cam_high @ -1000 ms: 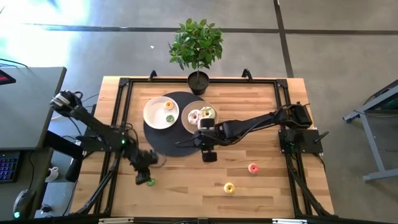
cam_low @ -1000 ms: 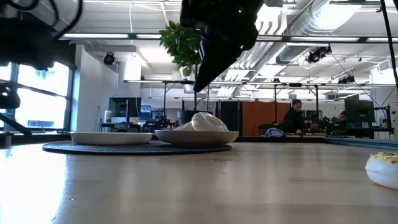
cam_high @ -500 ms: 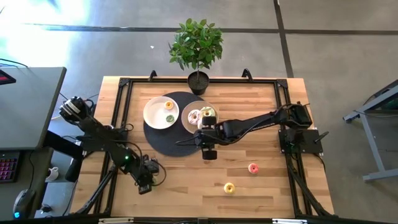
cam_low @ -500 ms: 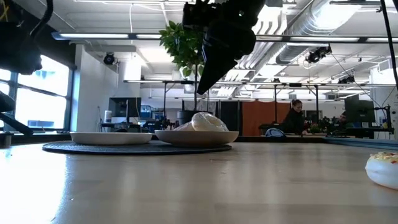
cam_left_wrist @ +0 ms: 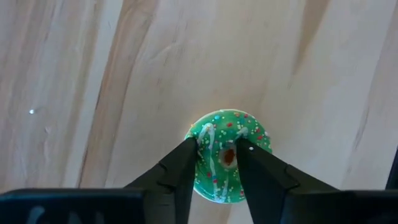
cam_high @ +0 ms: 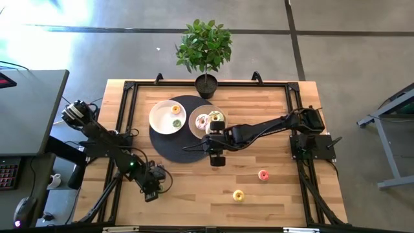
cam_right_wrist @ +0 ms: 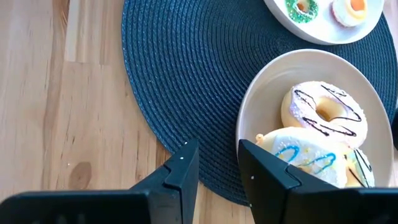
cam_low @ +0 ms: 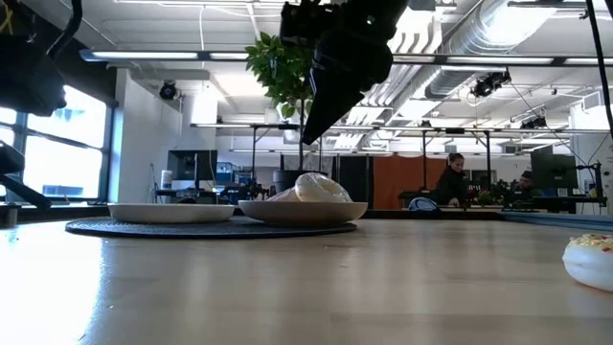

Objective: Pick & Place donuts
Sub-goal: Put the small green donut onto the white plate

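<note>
A tiny green donut with sprinkles lies flat on the wooden table near its near left corner. My left gripper is right above it, open by a narrow gap; the hole shows between the fingers. My right gripper hovers open and empty at the near rim of the dark round mat. On the mat, one white plate holds the larger donuts and another holds tiny ones. A pink donut and a yellow donut lie on the table. My left gripper comes at the green donut from above, pointing down. Its two fingertips cover opposite sides of the ring, which is wider than the gap between them and lies flat on the table. I cannot tell whether they touch it.
A potted plant stands at the table's far edge, behind the mat. A black frame runs around the tabletop. Bare wood lies between the mat and the near edge, apart from the green donut on the left and the pink and yellow donuts on the right.
My left gripper has moved toward the table's near edge and slightly right, over the green donut, which showed beside it a second ago and is now covered in the high view. It has held still for the last half second.
</note>
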Motion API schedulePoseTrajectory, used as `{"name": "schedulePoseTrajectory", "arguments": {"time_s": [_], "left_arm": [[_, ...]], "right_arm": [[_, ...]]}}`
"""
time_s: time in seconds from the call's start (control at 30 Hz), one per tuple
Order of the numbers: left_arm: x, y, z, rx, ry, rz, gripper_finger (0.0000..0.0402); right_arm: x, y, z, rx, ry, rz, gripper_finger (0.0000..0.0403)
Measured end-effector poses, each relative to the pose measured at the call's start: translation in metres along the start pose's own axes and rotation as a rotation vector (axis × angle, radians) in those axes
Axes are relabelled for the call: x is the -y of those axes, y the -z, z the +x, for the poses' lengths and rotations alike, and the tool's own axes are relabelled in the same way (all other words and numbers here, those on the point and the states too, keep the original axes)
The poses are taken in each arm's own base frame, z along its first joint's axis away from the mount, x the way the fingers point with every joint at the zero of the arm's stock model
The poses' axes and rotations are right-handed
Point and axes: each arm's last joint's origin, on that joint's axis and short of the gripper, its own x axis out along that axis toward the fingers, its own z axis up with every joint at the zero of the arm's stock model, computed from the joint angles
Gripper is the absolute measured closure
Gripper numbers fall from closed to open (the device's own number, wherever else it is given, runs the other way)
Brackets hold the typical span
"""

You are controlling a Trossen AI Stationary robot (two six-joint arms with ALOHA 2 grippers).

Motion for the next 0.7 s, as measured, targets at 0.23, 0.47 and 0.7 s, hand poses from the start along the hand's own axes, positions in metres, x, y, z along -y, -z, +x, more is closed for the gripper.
{"name": "schedulePoseTrajectory", "arguments": {"time_s": [0.23, 0.47, 0.7], "left_arm": [[-0.002, 0.001, -0.001, 0.0, -0.026, -0.002, 0.0388], [-0.018, -0.024, -0.017, 0.098, -0.066, -0.2, 0.0378], [-0.052, -0.064, -0.067, 0.354, -0.338, -0.283, 0.0398]], "right_arm": [[0.0, 0.002, 0.0, -0.015, 0.006, 0.014, 0.0293], [0.005, 0.006, -0.018, -0.047, 0.01, 0.01, 0.0293], [0.012, 0.008, -0.048, -0.034, 0.009, 0.1, 0.0293]]}}
